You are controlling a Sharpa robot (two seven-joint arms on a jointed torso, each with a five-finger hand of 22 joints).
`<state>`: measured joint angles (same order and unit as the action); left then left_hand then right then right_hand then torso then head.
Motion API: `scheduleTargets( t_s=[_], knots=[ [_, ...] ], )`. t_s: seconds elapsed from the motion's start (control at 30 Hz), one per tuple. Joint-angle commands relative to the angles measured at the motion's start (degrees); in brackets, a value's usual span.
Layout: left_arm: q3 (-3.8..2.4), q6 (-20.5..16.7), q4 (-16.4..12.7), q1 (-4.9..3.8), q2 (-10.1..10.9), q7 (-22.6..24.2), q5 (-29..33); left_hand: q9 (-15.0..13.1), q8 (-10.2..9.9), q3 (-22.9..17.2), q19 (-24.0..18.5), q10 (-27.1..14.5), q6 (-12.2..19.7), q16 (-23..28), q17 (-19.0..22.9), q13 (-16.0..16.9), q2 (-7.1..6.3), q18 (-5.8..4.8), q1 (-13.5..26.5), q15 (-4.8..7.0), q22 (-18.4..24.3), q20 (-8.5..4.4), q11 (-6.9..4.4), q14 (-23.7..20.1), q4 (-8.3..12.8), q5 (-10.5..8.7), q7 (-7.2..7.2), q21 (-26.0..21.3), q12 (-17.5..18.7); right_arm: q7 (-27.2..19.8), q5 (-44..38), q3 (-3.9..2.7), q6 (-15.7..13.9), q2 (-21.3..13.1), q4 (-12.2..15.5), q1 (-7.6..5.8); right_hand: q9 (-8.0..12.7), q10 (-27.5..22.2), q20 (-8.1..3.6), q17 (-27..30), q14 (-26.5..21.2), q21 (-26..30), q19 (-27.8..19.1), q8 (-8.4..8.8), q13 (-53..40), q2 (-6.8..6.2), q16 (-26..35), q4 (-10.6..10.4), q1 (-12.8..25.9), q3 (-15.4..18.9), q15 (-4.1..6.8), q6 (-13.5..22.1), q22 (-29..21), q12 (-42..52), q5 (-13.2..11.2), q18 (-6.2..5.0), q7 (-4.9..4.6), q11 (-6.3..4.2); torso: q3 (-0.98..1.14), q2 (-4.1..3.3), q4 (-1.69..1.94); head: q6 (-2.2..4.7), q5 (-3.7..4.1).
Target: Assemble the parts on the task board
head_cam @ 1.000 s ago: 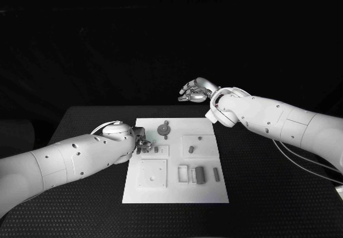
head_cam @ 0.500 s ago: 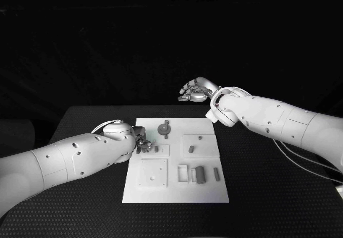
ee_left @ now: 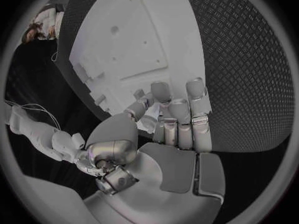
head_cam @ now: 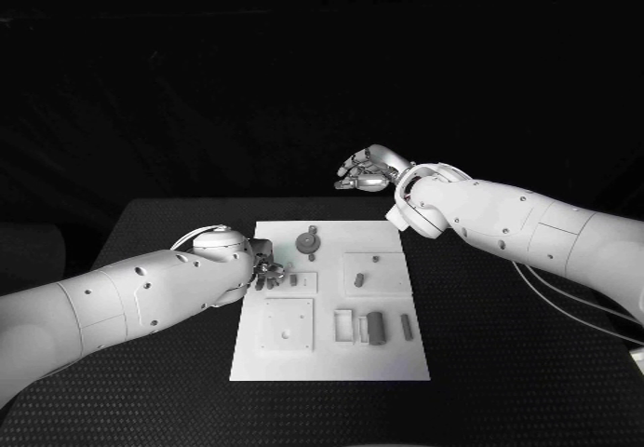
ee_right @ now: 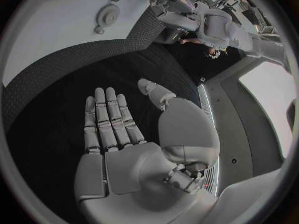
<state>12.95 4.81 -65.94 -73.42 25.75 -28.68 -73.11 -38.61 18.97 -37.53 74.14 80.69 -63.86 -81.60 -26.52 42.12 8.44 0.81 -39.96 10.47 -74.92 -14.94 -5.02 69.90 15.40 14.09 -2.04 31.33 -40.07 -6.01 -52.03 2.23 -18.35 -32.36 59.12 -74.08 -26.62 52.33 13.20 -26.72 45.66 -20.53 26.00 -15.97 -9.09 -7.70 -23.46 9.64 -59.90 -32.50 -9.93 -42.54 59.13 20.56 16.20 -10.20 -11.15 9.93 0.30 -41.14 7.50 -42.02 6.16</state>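
— What do we see of the task board (head_cam: 328,349)?

— We see a white rectangular plate lying flat in the middle of the black table (head_cam: 510,372), its long side running from six to twelve o'clock. Raised square blocks stand on it, and small grey parts (head_cam: 374,327) lie toward its four o'clock corner, upright bars set side by side. A round grey piece with a stem (head_cam: 309,243) sits near the twelve o'clock edge, and a small peg (head_cam: 360,277) stands in the square at about two o'clock.

— And our hands?

— Our left hand (head_cam: 269,272) is at the board's nine o'clock edge, fingers (ee_left: 177,117) curled together over the board's rim. We cannot tell whether they pinch a part; something small and grey shows at the fingertips, but it is too small to make out.

— The right one?

— Our right hand (head_cam: 362,170) hangs well apart from the board, beyond its twelve o'clock end, above the table. In the right wrist view its fingers (ee_right: 106,119) lie straight and loosely side by side, thumb apart, holding nothing.
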Motion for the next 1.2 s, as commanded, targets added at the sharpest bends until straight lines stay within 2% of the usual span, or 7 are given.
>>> scheduleTargets(
  t_s=[0.03, 0.1, 0.4, 0.57, 0.73, 0.87, 1.2],
  knots=[
    [0.74, 5.11, 0.46, 1.02, 0.11, -1.92, 2.51, 0.1, -0.14, -1.11, 0.06, 0.29, -4.8, -0.36, -0.13, 0.14, 1.09, -0.72, 0.3, 0.41, -1.36, 0.16, -0.19, -0.02, 0.93, 1.44, 0.99, 0.54, -0.34, -0.56, 0.0, -0.01, 0.3, -0.03, 0.07, 0.02, 0.06, 0.33, -0.11, -0.09, 0.02, 0.2, -0.39, -0.27, 0.08, 0.0, 0.23, -0.04, -0.6, 0.26, -0.45, 0.24, 0.07, -0.27, 0.25, 1.02, -1.45, 0.09, -0.01, 0.01, 0.01, -0.07, -0.04],
    [0.74, 5.12, 0.57, 1.02, 0.06, -1.94, 2.72, 0.02, -0.09, -1.36, 0.05, 0.28, -4.86, -0.48, -0.17, 0.21, 1.3, -0.69, 0.83, 0.43, -1.36, 0.16, -0.22, 0.0, 1.05, 2.33, 1.03, 0.75, -0.49, -0.57, 0.0, -0.01, 0.3, -0.04, 0.09, 0.02, 0.06, 0.33, -0.11, -0.1, 0.02, 0.21, -0.4, -0.27, 0.09, 0.0, 0.24, -0.04, -0.61, 0.26, -0.45, 0.23, 0.08, -0.27, 0.25, 1.02, -1.45, 0.09, -0.01, 0.02, 0.01, -0.04, -0.05],
    [0.74, 5.0, 0.95, 1.02, 0.01, -2.06, 2.73, -0.02, -0.09, -1.43, 0.05, 0.28, -4.86, -0.54, -0.19, 0.25, 1.4, -0.69, 1.17, 0.44, -1.35, 0.17, -0.23, 0.01, 1.03, 2.35, 1.03, 0.86, -0.58, -0.56, 0.0, -0.01, 0.29, -0.09, 0.13, 0.02, 0.08, 0.34, -0.11, -0.13, 0.02, 0.24, -0.4, -0.28, 0.14, -0.01, 0.28, -0.03, -0.63, 0.27, -0.46, 0.23, 0.12, -0.27, 0.24, 1.03, -1.45, 0.09, -0.01, -0.02, -0.01, 0.0, -0.09],
    [0.74, 4.13, 0.88, 1.02, -0.05, -2.15, 2.72, -0.12, -0.15, -1.65, -0.09, 0.14, -4.67, -0.48, -0.12, 0.29, 1.16, -0.6, 1.89, 0.46, -1.28, 0.15, -0.18, -0.09, 0.92, 0.28, 1.0, 1.03, -0.68, -0.56, 0.0, -0.01, 0.24, -0.09, 0.14, 0.02, 0.09, 0.35, -0.12, -0.14, 0.01, 0.26, -0.41, -0.28, 0.17, -0.02, 0.31, -0.02, -0.64, 0.28, -0.47, 0.23, 0.15, -0.28, 0.24, 1.04, -1.45, 0.09, -0.02, 0.0, -0.01, 0.05, -0.1],
    [0.74, 3.48, 0.98, 1.02, -0.05, -1.99, 2.72, -0.2, -0.37, -0.54, -0.26, -0.02, -4.22, -0.2, 0.13, 0.08, -1.61, -0.45, 3.28, 0.41, -1.17, 0.13, -0.07, -0.19, -0.29, -3.56, 0.88, 0.96, -0.51, -0.54, 0.0, -0.01, 0.18, -0.12, 0.18, 0.02, 0.12, 0.36, -0.12, -0.16, -0.11, 0.32, -0.47, -0.28, 0.27, -0.08, 0.45, 0.01, -0.67, 0.31, -0.55, 0.25, 0.22, -0.29, 0.24, 1.08, -1.44, 0.1, -0.03, 0.0, 0.01, 0.07, -0.04],
    [0.74, 3.3, 1.08, 1.02, -0.02, -1.94, 2.72, -0.26, -0.44, 0.21, -0.36, -0.1, -4.06, -0.1, 0.23, -0.05, -3.35, -0.39, 3.65, 0.4, -1.14, 0.12, -0.04, -0.28, -0.82, -4.74, 0.83, 0.86, -0.41, -0.51, 0.0, -0.01, 0.2, -0.14, 0.23, 0.02, 0.13, 0.35, -0.12, -0.17, -0.15, 0.34, -0.49, -0.28, 0.3, -0.09, 0.49, 0.02, -0.69, 0.31, -0.58, 0.26, 0.25, -0.3, 0.24, 1.1, -1.44, 0.1, -0.01, 0.01, 0.0, 0.06, -0.05],
    [0.74, 2.92, 1.17, 1.02, -0.09, -1.72, 2.72, -0.46, -0.5, 3.3, -0.55, -0.24, -3.81, -0.02, 0.35, -0.17, -5.53, -0.26, 5.06, 0.41, -1.14, 0.08, -0.02, -0.44, -1.21, -5.7, 0.8, 0.71, -0.32, -0.5, 0.0, -0.01, 0.17, -0.14, 0.23, 0.02, 0.16, 0.36, -0.12, -0.2, -0.18, 0.39, -0.52, -0.27, 0.38, -0.13, 0.56, 0.03, -0.71, 0.33, -0.62, 0.28, 0.31, -0.32, 0.24, 1.12, -1.45, 0.1, -0.02, -0.01, 0.01, -0.01, 0.03]
  ],
)
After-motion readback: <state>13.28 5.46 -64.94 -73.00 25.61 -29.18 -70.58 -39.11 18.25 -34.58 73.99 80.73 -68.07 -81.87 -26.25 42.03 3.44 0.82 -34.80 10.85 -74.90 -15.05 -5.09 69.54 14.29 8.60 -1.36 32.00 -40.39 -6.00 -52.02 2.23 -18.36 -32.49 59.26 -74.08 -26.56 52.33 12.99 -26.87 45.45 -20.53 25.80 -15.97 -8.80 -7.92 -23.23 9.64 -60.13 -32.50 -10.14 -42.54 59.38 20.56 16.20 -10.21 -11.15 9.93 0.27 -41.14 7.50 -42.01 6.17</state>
